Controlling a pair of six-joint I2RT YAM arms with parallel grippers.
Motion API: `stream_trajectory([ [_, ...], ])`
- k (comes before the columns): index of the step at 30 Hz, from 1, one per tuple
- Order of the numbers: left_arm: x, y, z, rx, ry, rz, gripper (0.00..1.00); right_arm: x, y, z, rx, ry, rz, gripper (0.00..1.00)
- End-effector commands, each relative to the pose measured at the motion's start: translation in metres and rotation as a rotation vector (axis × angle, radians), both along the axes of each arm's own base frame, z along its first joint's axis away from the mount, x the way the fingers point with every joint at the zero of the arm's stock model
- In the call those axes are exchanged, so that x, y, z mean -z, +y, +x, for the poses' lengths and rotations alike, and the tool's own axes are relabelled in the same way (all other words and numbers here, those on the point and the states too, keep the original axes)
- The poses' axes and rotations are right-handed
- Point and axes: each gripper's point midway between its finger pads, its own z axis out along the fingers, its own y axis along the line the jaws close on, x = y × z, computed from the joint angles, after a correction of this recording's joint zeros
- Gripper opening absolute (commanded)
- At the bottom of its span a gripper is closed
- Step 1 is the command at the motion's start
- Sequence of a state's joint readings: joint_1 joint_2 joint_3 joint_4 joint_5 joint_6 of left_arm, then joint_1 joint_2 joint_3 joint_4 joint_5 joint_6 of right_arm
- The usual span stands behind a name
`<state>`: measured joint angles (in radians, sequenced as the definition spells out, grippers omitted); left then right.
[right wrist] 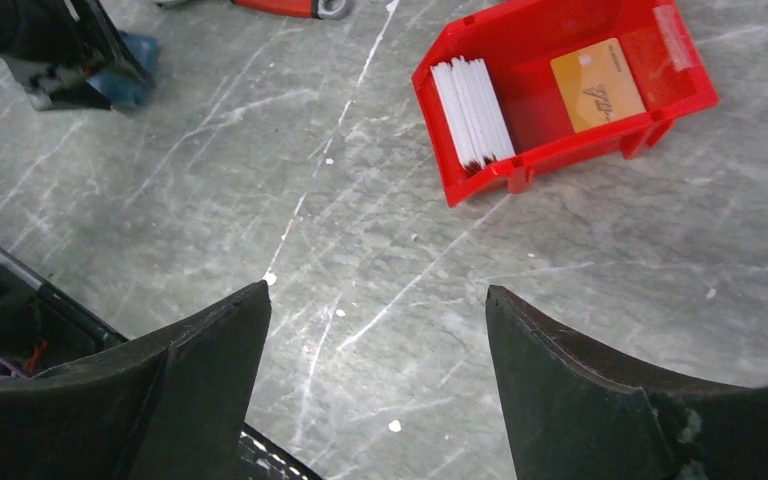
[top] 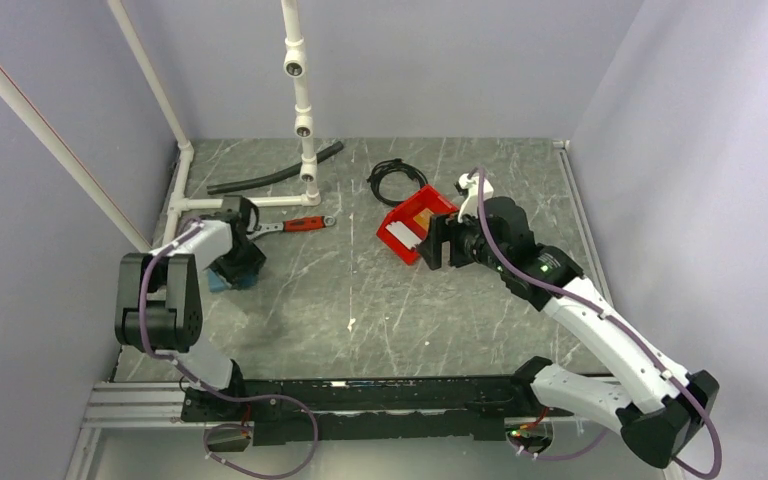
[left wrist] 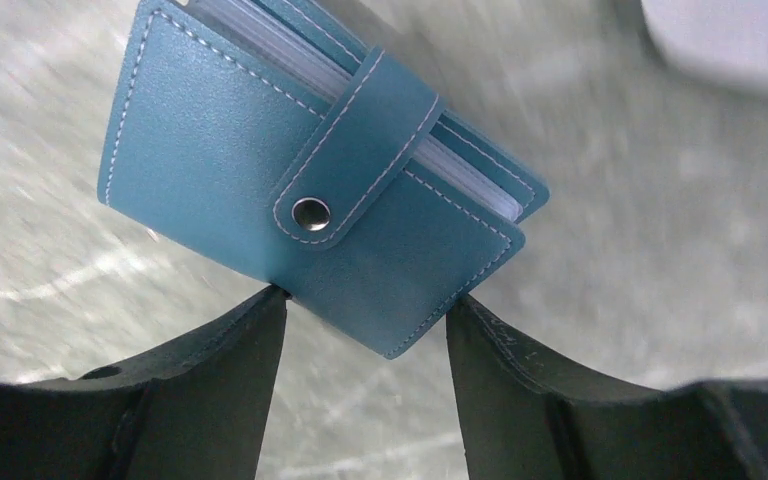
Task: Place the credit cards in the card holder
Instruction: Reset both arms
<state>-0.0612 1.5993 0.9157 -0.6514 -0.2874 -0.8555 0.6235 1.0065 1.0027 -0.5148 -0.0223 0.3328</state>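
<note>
3 lilac walls (top: 430, 70) enclose grey marbled table (top: 360, 310) (card holder (left wrist: 210, 180) at left).

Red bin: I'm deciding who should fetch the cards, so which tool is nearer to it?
Right. The right tool hovers just beside the red bin; the left tool is far across the table, gripping the card holder.

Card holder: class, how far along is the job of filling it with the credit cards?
Done: nothing; white cards and tan-orange card lie in the red bin. In hand: left gripper brackets the snapped-shut card holder, grip unclear; right gripper open, empty. Left: open holder, insert cards.
</note>
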Motion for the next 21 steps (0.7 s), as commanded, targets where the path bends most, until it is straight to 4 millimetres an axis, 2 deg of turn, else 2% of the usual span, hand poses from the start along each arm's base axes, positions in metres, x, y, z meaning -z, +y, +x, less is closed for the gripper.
stream_trajectory([
  [1, -0.003, 0.067, 0.019, -0.163, -0.015, 0.106, 0.63, -0.018, -0.022, -0.006, 0.031, -0.071, -0.052, 0.82],
  [3, -0.011, 0.07, 0.028, -0.164, -0.044, 0.054, 0.64, -0.024, -0.028, -0.01, 0.036, -0.089, -0.062, 0.83],
  [5, -0.027, 0.055, 0.039, -0.122, -0.111, -0.023, 0.68, -0.03, -0.038, -0.013, 0.057, -0.107, -0.077, 0.83],
  [8, -0.068, 0.022, 0.052, -0.026, -0.235, -0.119, 0.76, -0.041, -0.054, -0.016, 0.113, -0.151, -0.088, 0.87],
  [10, -0.105, -0.002, 0.055, 0.054, -0.31, -0.167, 0.8, -0.054, -0.065, -0.018, 0.16, -0.189, -0.074, 0.89],
  [11, -0.126, -0.014, 0.056, 0.102, -0.362, -0.183, 0.83, -0.06, -0.068, -0.02, 0.17, -0.201, -0.068, 0.9],
  [12, -0.148, -0.024, 0.055, 0.144, -0.416, -0.205, 0.91, -0.069, -0.073, -0.021, 0.191, -0.222, -0.058, 0.91],
  [14, -0.202, -0.052, 0.052, 0.274, -0.559, -0.25, 0.97, -0.091, -0.086, -0.026, 0.239, -0.273, -0.032, 0.93],
  [16, -0.261, -0.07, 0.042, 0.398, -0.73, -0.274, 0.99, -0.116, -0.1, -0.034, 0.281, -0.345, 0.006, 0.98],
  [18, -0.319, -0.079, 0.027, 0.495, -0.913, -0.267, 1.0, -0.144, -0.115, -0.046, 0.309, -0.441, 0.057, 1.0],
  [21, -0.392, -0.083, -0.004, 0.604, -1.152, -0.215, 0.99, -0.178, -0.132, -0.063, 0.327, -0.573, 0.116, 1.0],
])
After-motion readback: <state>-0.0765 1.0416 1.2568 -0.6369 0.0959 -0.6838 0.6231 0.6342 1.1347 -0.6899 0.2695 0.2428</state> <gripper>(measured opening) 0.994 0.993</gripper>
